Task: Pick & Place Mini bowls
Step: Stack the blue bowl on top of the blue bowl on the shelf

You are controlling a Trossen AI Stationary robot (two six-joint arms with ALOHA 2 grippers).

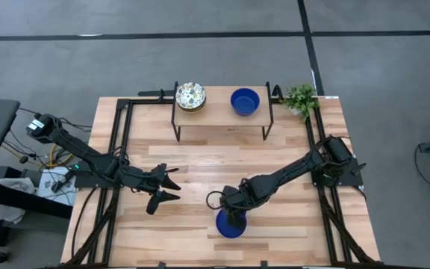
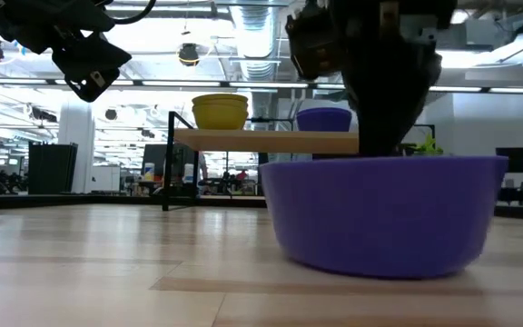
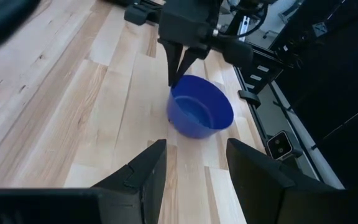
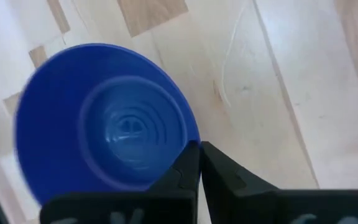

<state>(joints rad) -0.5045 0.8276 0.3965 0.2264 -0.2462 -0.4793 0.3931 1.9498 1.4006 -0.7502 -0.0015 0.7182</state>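
Three mini bowls are counted: two solid blue, one (image 1: 230, 223) right at the right gripper's (image 1: 234, 217) fingertips, the other (image 1: 245, 101) well clear of both jaws, and one speckled floral bowl (image 1: 190, 96). One potted plant (image 1: 300, 99) is counted.

Two matte black jointed arms, dark cables looped along their links, left gripper (image 1: 164, 190) with broad wedge-shaped black fingers, right gripper (image 3: 178, 70) with matching ones

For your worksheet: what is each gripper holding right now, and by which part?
The right gripper pinches the blue bowl by its rim, jaws shut. The left gripper is open, holding nothing.
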